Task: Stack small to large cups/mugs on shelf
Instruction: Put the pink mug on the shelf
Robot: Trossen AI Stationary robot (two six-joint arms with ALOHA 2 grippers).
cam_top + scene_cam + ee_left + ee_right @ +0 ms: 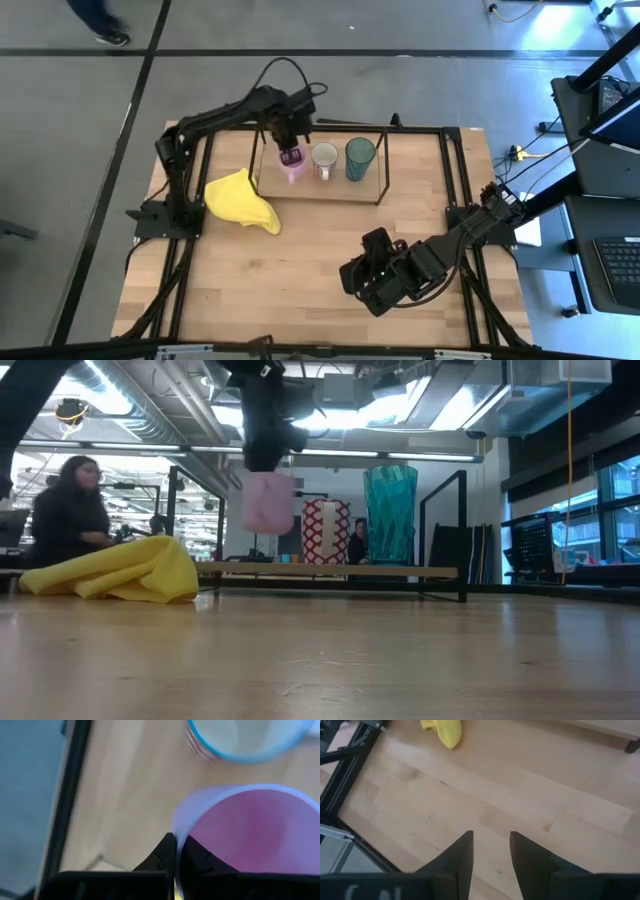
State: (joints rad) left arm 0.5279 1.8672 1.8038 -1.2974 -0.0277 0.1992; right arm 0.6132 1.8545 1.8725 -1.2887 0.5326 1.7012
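Bright overhead ceiling lights [330,415] glare — the left wrist view blurs.

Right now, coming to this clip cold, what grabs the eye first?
The pink mug hangs in the air above the shelf's left end, pinched at its rim by the left gripper. Beside it on the shelf stand the patterned white mug and the tall teal tumbler. A bright yellow cloth lies on the table left of the shelf, while the right gripper waits, fingers open, over bare wood near the front.

Small mug [291,158] above shelf [370,190] left end; patterned mug [324,158] middle, tumbler [360,158] right.
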